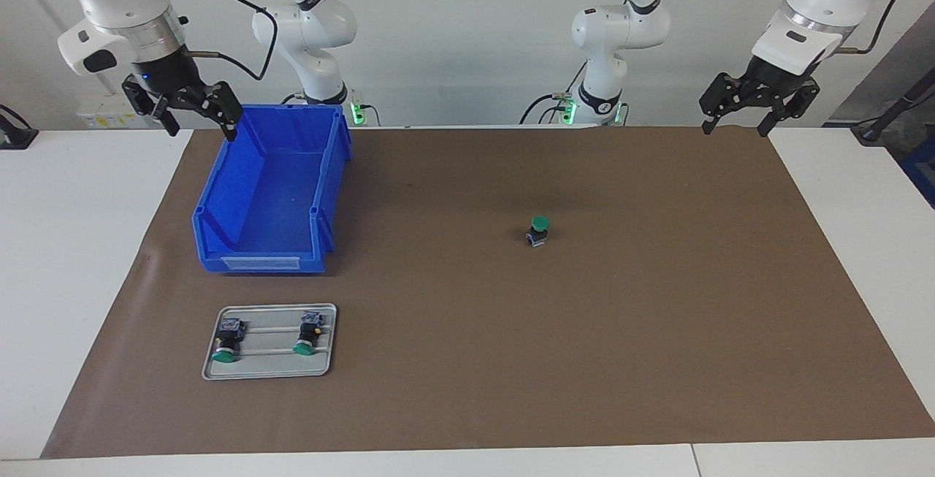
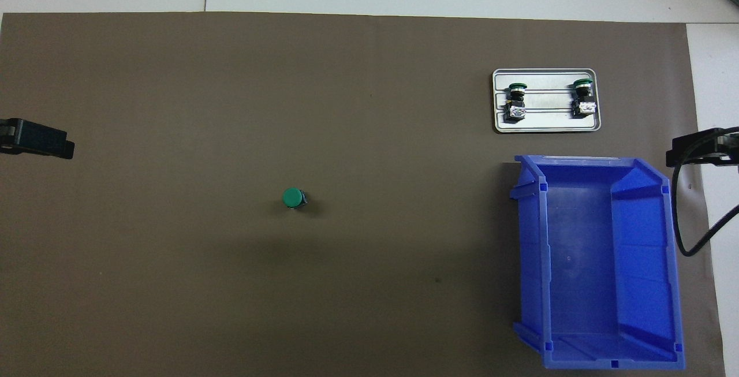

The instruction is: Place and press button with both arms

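We see one button (image 1: 538, 231) standing upright on the brown mat (image 1: 657, 331), green cap up, about mid-mat and somewhat toward the left arm's end, well apart from everything else. Nothing touches it.

Left gripper (image 1: 739, 126) hangs in the air at the left arm's end of the mat, about midway between front and back, jaws spread wide, nothing in them. Right gripper (image 1: 201, 126) hangs in the air at the right arm's end of the mat, about midway between front and back, jaws also wide, holding nothing. Both arms wait.

The blue bin sits on the mat at the right arm's end, close to the robots' edge; we see nothing inside it. The grey metal tray (image 1: 270, 367) lies just farther from the robots than the bin, near it but not touching. On the tray two more buttons (image 1: 228, 342) lie on their sides, side by side and apart, green caps pointing away from the robots.
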